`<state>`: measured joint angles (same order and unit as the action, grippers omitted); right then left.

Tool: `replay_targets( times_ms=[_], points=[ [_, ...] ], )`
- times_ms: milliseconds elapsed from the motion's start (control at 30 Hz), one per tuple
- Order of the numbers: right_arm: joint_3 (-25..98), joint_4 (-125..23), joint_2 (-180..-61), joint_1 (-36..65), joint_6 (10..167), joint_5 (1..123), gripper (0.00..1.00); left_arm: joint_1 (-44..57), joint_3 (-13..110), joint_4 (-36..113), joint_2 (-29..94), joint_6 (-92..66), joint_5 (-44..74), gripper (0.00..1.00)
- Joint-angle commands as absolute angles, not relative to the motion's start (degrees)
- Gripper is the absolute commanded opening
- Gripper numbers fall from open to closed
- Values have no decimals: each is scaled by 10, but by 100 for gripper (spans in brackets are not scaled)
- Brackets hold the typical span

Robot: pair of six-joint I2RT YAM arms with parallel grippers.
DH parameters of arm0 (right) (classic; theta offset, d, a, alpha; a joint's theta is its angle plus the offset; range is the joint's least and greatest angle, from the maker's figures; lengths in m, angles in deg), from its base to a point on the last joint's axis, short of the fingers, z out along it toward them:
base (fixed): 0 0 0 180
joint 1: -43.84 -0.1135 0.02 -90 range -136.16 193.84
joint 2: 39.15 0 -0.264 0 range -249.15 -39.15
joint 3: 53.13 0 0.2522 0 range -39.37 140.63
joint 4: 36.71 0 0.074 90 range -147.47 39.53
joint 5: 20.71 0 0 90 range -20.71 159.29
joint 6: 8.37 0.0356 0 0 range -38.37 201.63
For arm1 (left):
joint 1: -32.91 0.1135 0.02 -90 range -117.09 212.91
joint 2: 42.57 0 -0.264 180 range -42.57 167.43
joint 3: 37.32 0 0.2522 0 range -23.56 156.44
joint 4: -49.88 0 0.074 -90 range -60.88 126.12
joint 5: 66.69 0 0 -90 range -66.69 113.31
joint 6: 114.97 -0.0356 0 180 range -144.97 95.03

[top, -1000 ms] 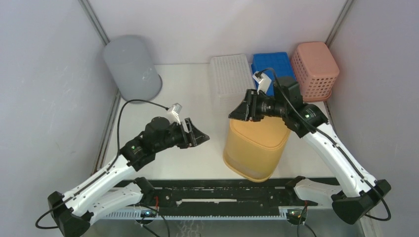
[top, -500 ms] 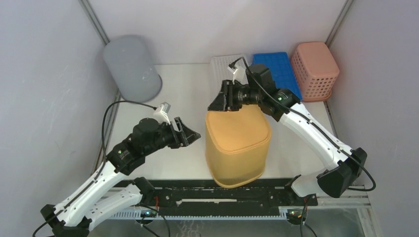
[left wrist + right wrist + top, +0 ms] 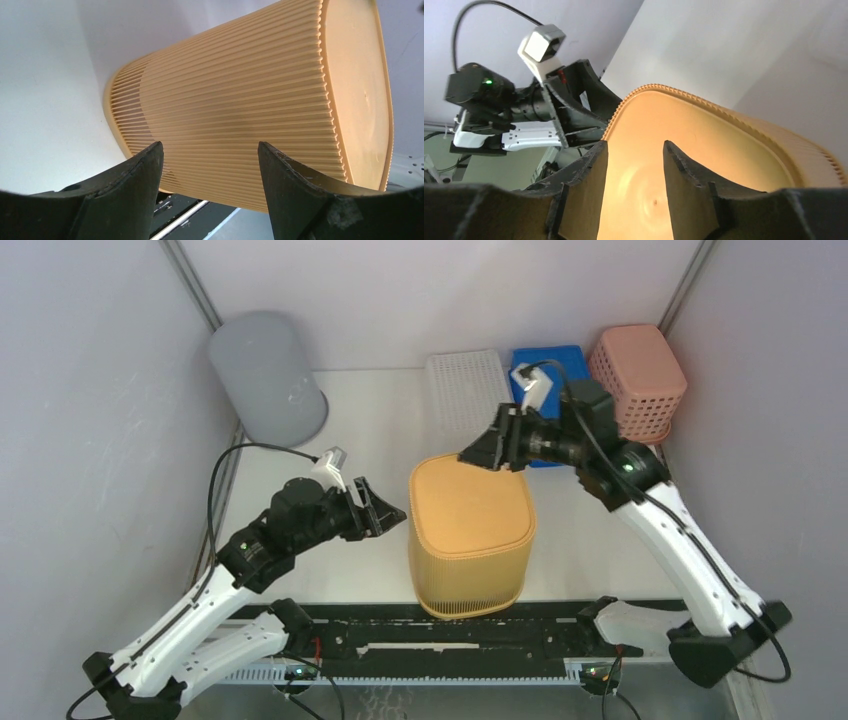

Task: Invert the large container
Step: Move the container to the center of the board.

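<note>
The bin point(image 3: 468, 535) stands base-up near the table's point(image 3: 380, 420) front edge. It is ribbed plastic, likely light, stiff and slick, best held by the wall or rim. Both grippers are open and empty: left gripper point(image 3: 388, 510) beside it, right gripper point(image 3: 482, 452) above.

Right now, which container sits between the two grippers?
The ribbed orange container, base facing up, between the left gripper and right gripper. The grey bin, white basket, blue basket and pink basket stand along the back.
</note>
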<state>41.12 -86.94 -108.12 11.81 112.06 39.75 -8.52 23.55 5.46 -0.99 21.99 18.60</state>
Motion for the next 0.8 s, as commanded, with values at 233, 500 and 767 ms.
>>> replay_targets(
  times_ms=[233, 500, 767],
  points=[
    [318, -962, -889, 272, 1085, 389, 55, -82, 247, 62, -45, 233, 163, 74],
    [199, -1001, -798, 404, 1070, 348, 56, -81, 217, 58, -72, 246, 160, 74],
    [102, -1004, -738, 518, 1055, 244, 56, -87, 176, 74, -83, 265, 147, 73]
  ],
)
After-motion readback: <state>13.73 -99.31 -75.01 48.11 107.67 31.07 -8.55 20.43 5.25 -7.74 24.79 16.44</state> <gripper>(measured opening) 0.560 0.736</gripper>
